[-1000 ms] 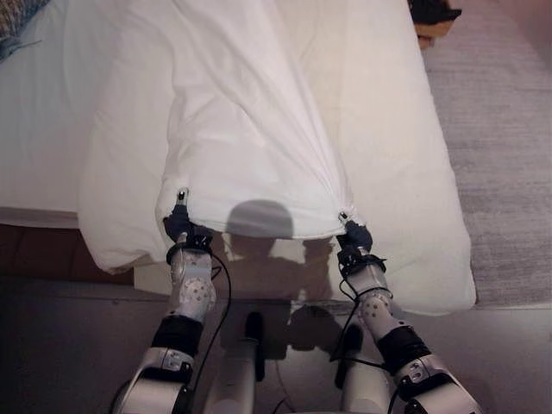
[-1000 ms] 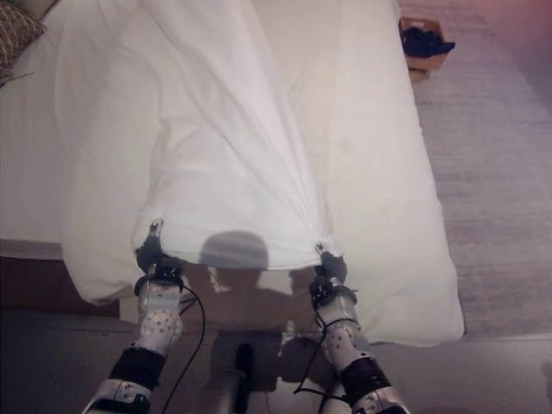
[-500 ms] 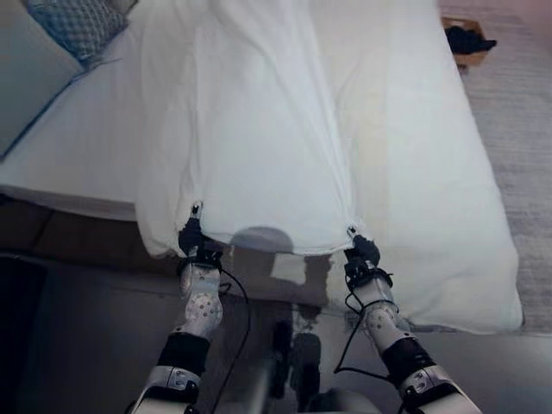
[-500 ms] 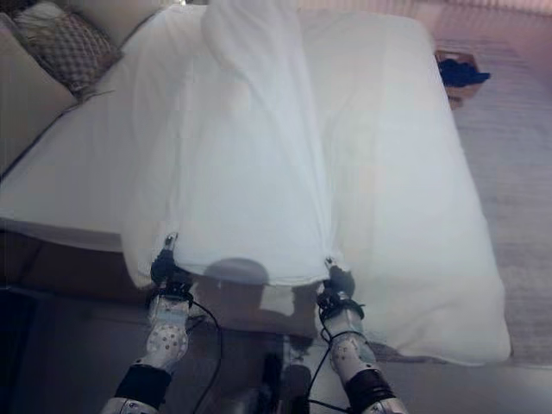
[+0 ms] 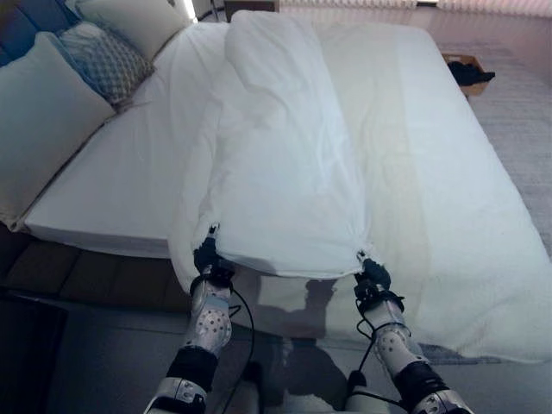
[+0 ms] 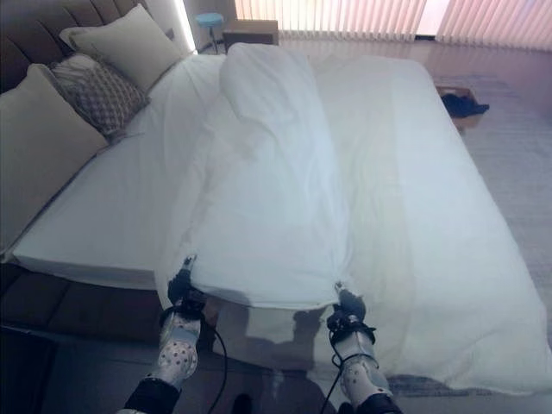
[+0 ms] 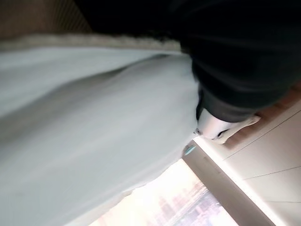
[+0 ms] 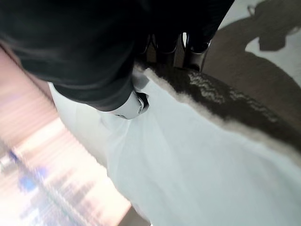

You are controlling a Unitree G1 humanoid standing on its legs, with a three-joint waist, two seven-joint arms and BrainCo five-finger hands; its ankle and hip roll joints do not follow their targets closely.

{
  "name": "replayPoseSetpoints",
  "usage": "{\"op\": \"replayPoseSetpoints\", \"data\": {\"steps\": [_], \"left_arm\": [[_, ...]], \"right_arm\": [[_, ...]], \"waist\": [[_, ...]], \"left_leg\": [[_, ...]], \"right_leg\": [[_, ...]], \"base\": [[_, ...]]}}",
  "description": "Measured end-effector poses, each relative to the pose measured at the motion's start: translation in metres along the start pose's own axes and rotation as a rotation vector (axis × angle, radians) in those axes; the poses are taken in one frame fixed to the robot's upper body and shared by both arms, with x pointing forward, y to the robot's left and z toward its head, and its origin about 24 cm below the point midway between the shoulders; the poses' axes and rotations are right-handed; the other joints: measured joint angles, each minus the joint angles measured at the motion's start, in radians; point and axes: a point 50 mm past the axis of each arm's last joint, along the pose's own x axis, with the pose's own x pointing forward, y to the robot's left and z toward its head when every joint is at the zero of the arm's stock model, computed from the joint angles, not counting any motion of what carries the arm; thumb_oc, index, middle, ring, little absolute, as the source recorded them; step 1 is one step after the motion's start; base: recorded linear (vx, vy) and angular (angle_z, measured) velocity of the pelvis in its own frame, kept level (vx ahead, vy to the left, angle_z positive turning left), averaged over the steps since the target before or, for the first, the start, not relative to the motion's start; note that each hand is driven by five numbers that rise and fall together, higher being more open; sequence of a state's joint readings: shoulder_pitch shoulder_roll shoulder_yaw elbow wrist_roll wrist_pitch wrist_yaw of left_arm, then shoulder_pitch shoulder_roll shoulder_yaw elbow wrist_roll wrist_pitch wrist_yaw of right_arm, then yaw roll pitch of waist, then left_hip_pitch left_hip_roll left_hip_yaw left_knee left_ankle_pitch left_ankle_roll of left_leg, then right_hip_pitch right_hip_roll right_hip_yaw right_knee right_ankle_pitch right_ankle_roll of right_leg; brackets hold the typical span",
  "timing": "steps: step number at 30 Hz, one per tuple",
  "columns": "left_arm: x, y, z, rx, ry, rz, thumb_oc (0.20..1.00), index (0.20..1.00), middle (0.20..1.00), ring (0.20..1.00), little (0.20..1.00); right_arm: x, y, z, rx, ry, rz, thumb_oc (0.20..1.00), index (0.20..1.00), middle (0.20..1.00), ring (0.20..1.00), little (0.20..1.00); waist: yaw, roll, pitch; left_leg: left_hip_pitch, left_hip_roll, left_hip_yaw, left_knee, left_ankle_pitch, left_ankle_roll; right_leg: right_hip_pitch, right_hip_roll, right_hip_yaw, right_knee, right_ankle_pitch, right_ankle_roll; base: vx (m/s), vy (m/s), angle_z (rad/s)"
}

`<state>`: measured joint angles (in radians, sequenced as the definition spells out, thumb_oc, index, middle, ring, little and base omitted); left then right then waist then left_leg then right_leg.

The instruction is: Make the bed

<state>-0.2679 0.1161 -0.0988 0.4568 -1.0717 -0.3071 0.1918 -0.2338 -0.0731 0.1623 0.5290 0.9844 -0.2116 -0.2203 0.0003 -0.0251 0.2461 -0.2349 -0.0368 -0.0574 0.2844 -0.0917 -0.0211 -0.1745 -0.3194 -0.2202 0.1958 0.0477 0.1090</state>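
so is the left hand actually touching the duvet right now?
Touching. In the left eye view the left hand is closed on the near edge of the white duvet, which pulls into creases there; the left wrist view shows the cloth against its thumb.

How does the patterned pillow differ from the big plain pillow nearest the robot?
The patterned pillow is smaller and darker, with a criss-cross weave; the big plain pillow is pale and unmarked. The patterned one sits wedged between two plain pillows; the big one is at the row's end nearest the robot. Both lean against the headboard.
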Motion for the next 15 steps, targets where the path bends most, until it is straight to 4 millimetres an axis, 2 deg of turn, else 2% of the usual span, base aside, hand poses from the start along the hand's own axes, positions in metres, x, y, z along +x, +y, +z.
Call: {"op": "replayPoseSetpoints", "data": {"steps": [1,2,3,5,6,7,8,9,11,13,15], "left_arm": [[0.001,0.0,0.003,0.008,-0.007,-0.001,0.2,0.2,0.2,0.2,0.2],[0.002,0.0,0.005,0.013,-0.011,-0.007,0.2,0.2,0.2,0.2,0.2],[0.003,0.002,0.01,0.053,-0.021,-0.016,0.2,0.2,0.2,0.2,0.2],[0.001,0.012,0.017,0.077,-0.038,0.005,0.2,0.2,0.2,0.2,0.2],[0.001,0.016,0.019,0.076,-0.043,0.017,0.2,0.2,0.2,0.2,0.2],[0.0,0.019,0.021,0.07,-0.051,0.033,0.2,0.2,0.2,0.2,0.2],[-0.001,0.021,0.021,0.069,-0.052,0.038,0.2,0.2,0.2,0.2,0.2],[-0.002,0.023,0.018,0.059,-0.047,0.047,0.2,0.2,0.2,0.2,0.2],[-0.004,0.022,0.013,0.044,-0.033,0.05,0.2,0.2,0.2,0.2,0.2],[-0.009,0.027,0.007,0.037,-0.018,0.073,0.2,0.2,0.2,0.2,0.2],[-0.01,0.029,0.005,0.032,-0.013,0.08,0.2,0.2,0.2,0.2,0.2]], "right_arm": [[-0.001,0.001,-0.002,0.005,0.003,0.003,0.2,0.2,0.2,0.2,0.2],[-0.001,0.001,-0.003,0.004,0.007,0.008,0.2,0.2,0.2,0.2,0.2],[-0.002,0.003,-0.005,0.005,0.013,0.02,0.2,0.2,0.2,0.2,0.2],[-0.003,0.009,-0.009,0.012,0.023,0.05,0.2,0.2,0.2,0.2,0.2],[-0.004,0.009,-0.012,0.01,0.033,0.058,0.2,0.2,0.2,0.2,0.2],[-0.004,0.012,-0.014,0.002,0.042,0.073,0.2,0.2,0.2,0.2,0.2],[-0.005,0.01,-0.016,-0.001,0.049,0.067,0.2,0.2,0.2,0.2,0.2],[-0.005,0.009,-0.016,-0.004,0.05,0.064,0.2,0.2,0.2,0.2,0.2],[-0.006,0.003,-0.016,-0.012,0.051,0.047,0.2,0.2,0.2,0.2,0.2],[-0.006,0.001,-0.015,-0.015,0.049,0.038,0.2,0.2,0.2,0.2,0.2],[-0.007,-0.002,-0.017,-0.015,0.057,0.027,0.2,0.2,0.2,0.2,0.2]], "waist": [[-0.002,0.002,0.0],[-0.003,0.004,-0.002],[0.016,0.004,-0.003],[0.041,-0.006,-0.015],[0.044,-0.011,-0.019],[0.047,-0.013,-0.021],[0.046,-0.013,-0.021],[0.041,-0.012,-0.021],[0.037,-0.009,-0.024],[0.037,-0.017,-0.029],[0.038,-0.022,-0.035]], "left_leg": [[0.0,-0.005,0.002,-0.007,0.002,0.025],[0.003,-0.01,0.001,-0.017,0.01,0.041],[0.021,0.008,0.008,-0.053,0.025,0.04],[0.057,0.014,0.017,-0.119,0.062,0.048],[0.077,0.013,0.024,-0.153,0.085,0.05],[0.092,0.003,0.029,-0.184,0.101,0.051],[0.097,-0.008,0.03,-0.192,0.104,0.053],[0.115,-0.021,0.025,-0.218,0.118,0.055],[0.132,-0.022,0.025,-0.243,0.132,0.054],[0.163,-0.018,0.027,-0.279,0.145,0.045],[0.172,-0.011,0.027,-0.286,0.149,0.039]], "right_leg": [[0.004,-0.002,0.002,0.002,0.038,-0.022],[0.008,0.013,-0.003,0.031,0.032,-0.017],[-0.007,0.045,-0.009,0.104,-0.032,-0.005],[0.001,0.116,-0.044,0.151,-0.118,-0.009],[0.017,0.149,-0.053,0.142,-0.136,-0.012],[0.071,0.199,-0.079,0.061,-0.157,-0.028],[0.096,0.21,-0.089,0.013,-0.154,-0.028],[0.136,0.214,-0.05,-0.05,-0.154,-0.03],[0.147,0.219,-0.027,-0.061,-0.154,-0.03],[0.2,0.235,-0.019,-0.138,-0.132,-0.058],[0.221,0.245,-0.019,-0.167,-0.126,-0.065]], "base": [[-0.06,0.31,0.14],[-0.08,0.497,0.16],[-0.03,0.27,0.0],[-0.03,0.255,-0.26],[-0.02,0.193,-0.21],[-0.01,0.164,-0.17],[-0.02,0.201,-0.06],[-0.02,0.111,0.07],[-0.02,0.073,0.11],[-0.01,0.023,0.0],[-0.02,0.002,0.07]]}}
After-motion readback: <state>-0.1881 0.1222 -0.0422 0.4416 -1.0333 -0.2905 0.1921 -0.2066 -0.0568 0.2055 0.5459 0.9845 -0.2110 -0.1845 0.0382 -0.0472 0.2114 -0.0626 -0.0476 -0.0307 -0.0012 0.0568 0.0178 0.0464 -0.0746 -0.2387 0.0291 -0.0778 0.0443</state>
